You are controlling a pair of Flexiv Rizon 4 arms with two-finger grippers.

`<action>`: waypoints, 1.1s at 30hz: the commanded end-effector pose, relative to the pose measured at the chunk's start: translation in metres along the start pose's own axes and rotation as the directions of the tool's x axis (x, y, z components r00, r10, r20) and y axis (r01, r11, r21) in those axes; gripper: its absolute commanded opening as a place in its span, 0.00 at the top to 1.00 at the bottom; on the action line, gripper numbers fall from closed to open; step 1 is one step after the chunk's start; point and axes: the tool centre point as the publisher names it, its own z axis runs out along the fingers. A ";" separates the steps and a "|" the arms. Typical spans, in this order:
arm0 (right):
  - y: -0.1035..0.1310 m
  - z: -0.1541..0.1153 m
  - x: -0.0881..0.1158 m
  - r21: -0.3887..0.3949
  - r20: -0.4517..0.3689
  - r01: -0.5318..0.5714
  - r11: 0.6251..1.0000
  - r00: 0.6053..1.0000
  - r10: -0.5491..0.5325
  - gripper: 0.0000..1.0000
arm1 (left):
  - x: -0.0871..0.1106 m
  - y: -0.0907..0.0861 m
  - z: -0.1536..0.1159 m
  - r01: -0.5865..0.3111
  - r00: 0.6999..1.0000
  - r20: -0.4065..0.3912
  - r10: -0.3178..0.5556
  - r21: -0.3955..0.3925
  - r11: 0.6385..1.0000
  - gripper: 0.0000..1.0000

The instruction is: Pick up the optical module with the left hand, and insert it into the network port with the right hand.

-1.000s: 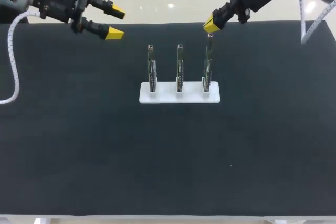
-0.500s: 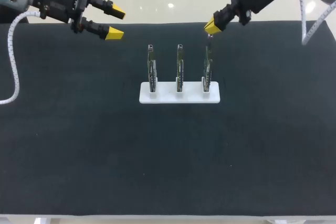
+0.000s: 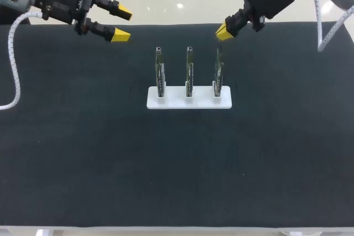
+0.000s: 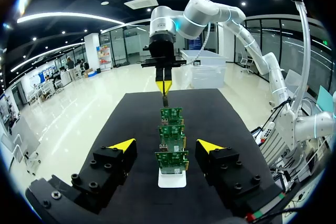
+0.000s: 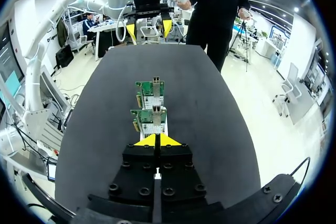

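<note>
Apparently optical module [image 4: 165,99] points straight down from right end effector [image 4: 163,87].

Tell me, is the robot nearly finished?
Partly. Done: the left fingers are open and empty, so the handover looks over. In hand: the right fingers pinch a thin dark piece, probably the optical module. Left: pushing it into a port on the nearest board.

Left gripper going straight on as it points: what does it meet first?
The left gripper would probably meet the nearest circuit board on the white holder, dead ahead; height unclear.
</note>
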 end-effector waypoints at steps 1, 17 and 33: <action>0.001 0.004 0.002 0.006 0.004 0.002 1.000 1.000 -0.002 1.00 | 0.000 0.000 0.001 0.000 1.000 -0.002 0.000 -0.003 1.000 0.00; 0.000 0.015 0.010 0.011 0.013 0.010 1.000 1.000 -0.010 1.00 | 0.000 0.000 0.001 0.000 1.000 -0.002 0.000 -0.003 1.000 0.00; -0.001 0.027 0.020 0.012 0.028 0.025 1.000 0.999 -0.025 1.00 | 0.000 0.000 0.001 0.000 1.000 -0.002 0.000 -0.003 1.000 0.00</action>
